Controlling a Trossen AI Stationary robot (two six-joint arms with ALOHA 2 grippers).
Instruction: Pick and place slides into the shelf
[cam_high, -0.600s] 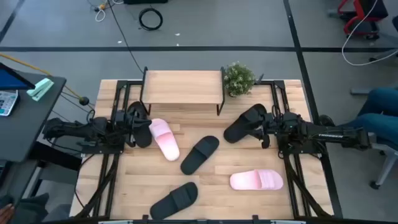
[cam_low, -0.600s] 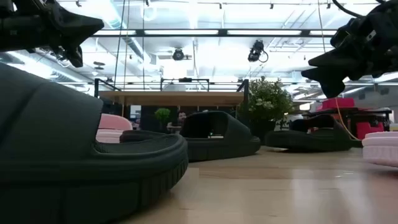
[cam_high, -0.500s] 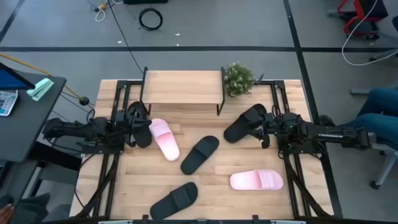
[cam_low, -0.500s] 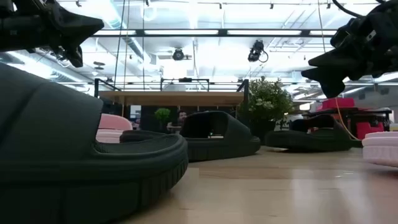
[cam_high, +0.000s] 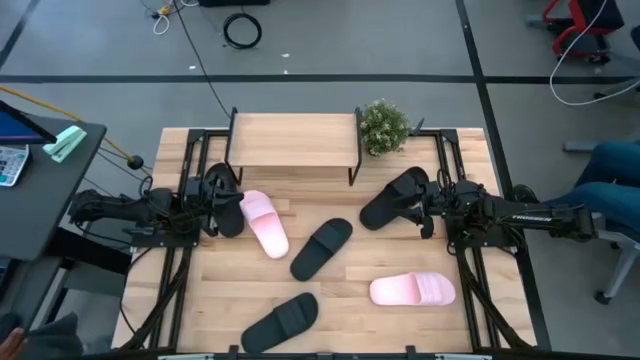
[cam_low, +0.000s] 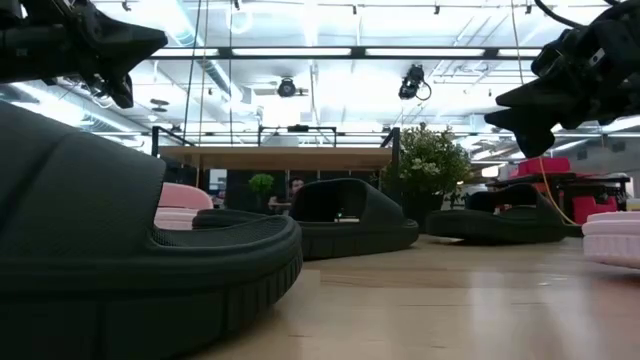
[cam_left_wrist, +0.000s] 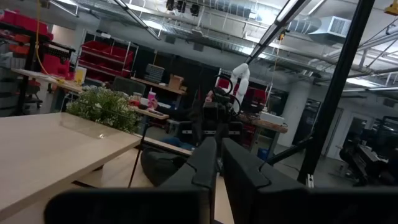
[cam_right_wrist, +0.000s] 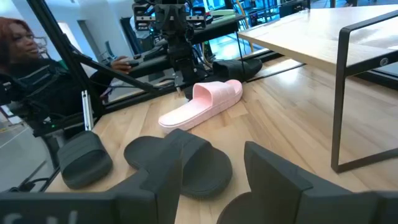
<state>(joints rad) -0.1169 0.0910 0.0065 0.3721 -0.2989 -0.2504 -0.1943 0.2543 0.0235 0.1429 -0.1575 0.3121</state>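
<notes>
The left pincer (cam_high: 222, 196) sits at the left of the high view, just left of centre height, over the black slide (cam_high: 229, 214) lying at the left edge of the tabletop (cam_high: 340, 300). In its own wrist view its two dark fingers (cam_left_wrist: 205, 168) stand almost together with only a thin gap, and nothing is between them. The right pincer (cam_high: 428, 205) sits right of centre, beside a black slide (cam_high: 394, 197); its fingers (cam_right_wrist: 277, 180) are part open and hold nothing.

Just right of the left pincer lies a pale pink slide (cam_high: 264, 222), angled down the frame. A third black slide (cam_high: 321, 247) lies at the centre, a fourth (cam_high: 281, 320) near the bottom edge, and a second pink slide (cam_high: 412, 290) at lower right. All rest on the bare boards, the left pink one against the black one under the left pincer, the others apart.

The shelf (cam_high: 293, 140) stands at the upper middle of the tabletop, its light wooden top bare. A small green plant (cam_high: 384, 126) stands just right of it.

The tabletop is pale wood planks on a black frame. Around it is grey floor crossed by dark lines, with a coil of cable (cam_high: 242, 30) at the top. A person's leg (cam_high: 615, 165) in blue shows at the right edge. The low view shows a ceiling with pipes and strip lights (cam_low: 300, 52).
</notes>
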